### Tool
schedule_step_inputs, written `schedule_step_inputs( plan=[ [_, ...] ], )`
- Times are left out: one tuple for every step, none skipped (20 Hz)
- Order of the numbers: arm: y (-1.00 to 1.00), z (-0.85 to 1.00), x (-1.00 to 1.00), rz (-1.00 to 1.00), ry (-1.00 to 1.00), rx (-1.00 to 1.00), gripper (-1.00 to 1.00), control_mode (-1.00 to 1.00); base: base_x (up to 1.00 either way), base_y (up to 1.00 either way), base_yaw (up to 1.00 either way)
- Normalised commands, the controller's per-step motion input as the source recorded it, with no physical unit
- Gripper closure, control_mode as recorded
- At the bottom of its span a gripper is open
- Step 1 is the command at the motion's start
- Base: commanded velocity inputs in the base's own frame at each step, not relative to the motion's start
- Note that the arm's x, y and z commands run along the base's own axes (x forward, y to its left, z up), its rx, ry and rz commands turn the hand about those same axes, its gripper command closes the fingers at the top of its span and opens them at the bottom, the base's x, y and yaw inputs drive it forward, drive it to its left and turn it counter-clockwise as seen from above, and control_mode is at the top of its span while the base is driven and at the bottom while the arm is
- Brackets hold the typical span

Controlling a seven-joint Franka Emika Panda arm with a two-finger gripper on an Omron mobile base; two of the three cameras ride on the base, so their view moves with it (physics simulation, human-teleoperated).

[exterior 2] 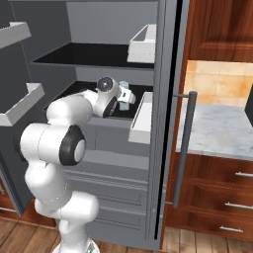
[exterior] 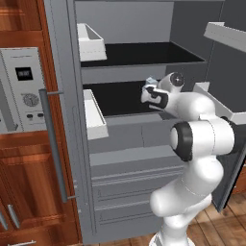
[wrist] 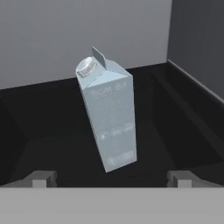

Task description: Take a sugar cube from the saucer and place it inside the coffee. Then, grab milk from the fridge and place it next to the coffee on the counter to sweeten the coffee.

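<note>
The milk point(wrist: 109, 118), a pale grey-blue carton with a gabled top and a round cap, stands on a black shelf point(wrist: 52, 131) inside the open fridge point(exterior: 67, 120). In the hand view it looks tilted and sits centred ahead of my gripper point(wrist: 111, 179). The gripper is open, its fingertips point(wrist: 41, 178) spread wider than the carton and short of it, with nothing between them. From the base views my hand point(exterior: 154, 97) reaches into the middle shelf, and the milk's top point(exterior: 151, 80) point(exterior 2: 123, 85) peeks out just beyond it.
White door bins point(exterior: 93, 115) point(exterior 2: 141, 118) flank the shelf opening close to my hand. The shelf above point(exterior: 139, 53) is low overhead. A long bar handle point(exterior 2: 183, 148) is on the fridge front. The marble counter point(exterior 2: 217, 131) lies to the right, beyond the fridge.
</note>
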Motion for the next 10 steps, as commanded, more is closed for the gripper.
schedule_step_inputs(
  plan=[
    [0.00,-0.01,0.30,0.00,0.00,0.00,-1.00,-1.00,0.00,0.00,0.00],
    [0.00,0.00,0.31,0.00,0.00,0.00,-1.00,-1.00,0.00,0.00,0.00],
    [0.00,-0.01,0.39,0.00,0.00,0.00,-1.00,-1.00,0.00,0.00,0.00],
    [0.00,-0.06,0.45,0.00,0.00,0.00,-1.00,-1.00,0.00,0.00,0.00],
    [0.00,-0.11,0.46,0.00,0.00,0.00,-1.00,-1.00,0.00,0.00,0.00],
    [0.00,-0.14,0.44,0.00,0.00,0.00,-1.00,-1.00,0.00,0.00,0.00],
    [0.00,-0.20,0.46,0.00,0.00,0.00,-1.00,-1.00,0.00,0.00,0.00],
    [0.00,-0.20,0.45,0.00,0.00,0.00,-1.00,-1.00,0.00,0.00,0.00],
    [0.00,-0.16,0.41,0.00,0.00,0.00,-1.00,-1.00,0.00,0.00,0.00],
    [0.00,-0.17,0.38,0.00,0.00,0.00,-1.00,-1.00,0.00,0.00,0.00]
  ],
)
